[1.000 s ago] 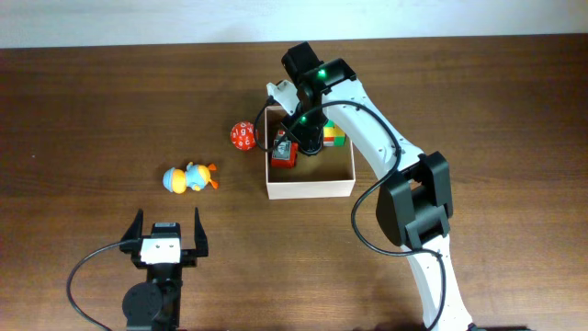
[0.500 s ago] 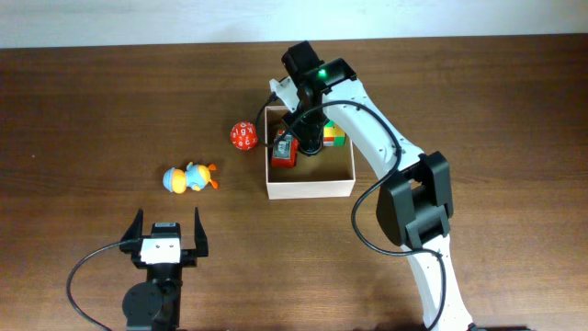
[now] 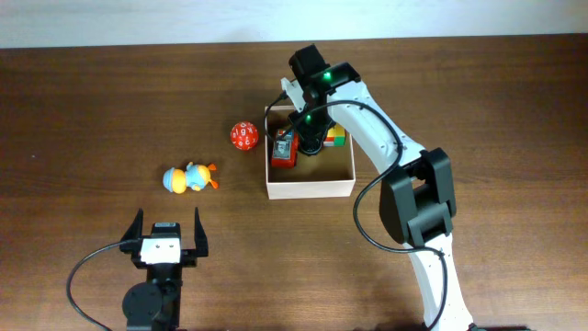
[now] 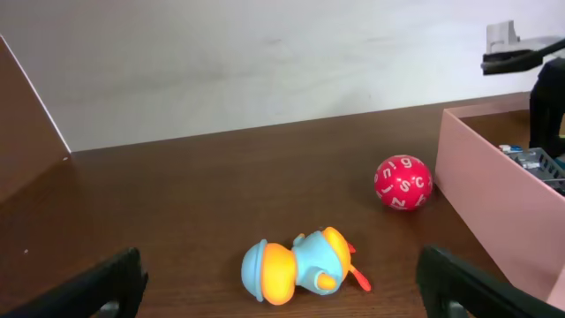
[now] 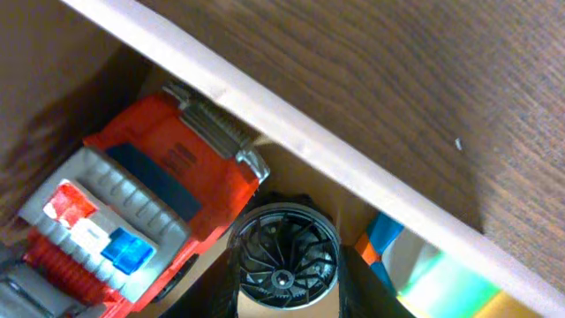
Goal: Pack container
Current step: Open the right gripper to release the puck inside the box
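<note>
Overhead view, checked against both wrist views; dark wooden table.

1. Right pincer: lowered into the container, over its far half. Jaws narrow, set against either side of a black ribbed disc, which fills the gap between the fingers in the right wrist view.

2. Container: square, shallow, open on top, white outer walls, tan inside. It surrounds the right pincer; the half on the near side of that pincer shows bare cardboard. From the left pincer it lies ahead and to the right, well apart.

3. Red toy truck: inside the container, just left of the right pincer, along the left wall. Grey roof with blue and red lights. In the right wrist view it sits close against the disc; whether the two touch cannot be told.

4. Green and yellow block: inside the container, just right of the right pincer, near the far right corner.

5. Red ball: white characters on its surface. On the table outside the container's left wall, left of the right pincer, with the truck and the wall between them.

6. Left pincer: jaws wide, holding nothing, raised well above the table close to its own base.

7. Blue and orange toy: lying on the table ahead of the left pincer, a little to its right, apart from it. The red ball lies further ahead and further right.
</note>
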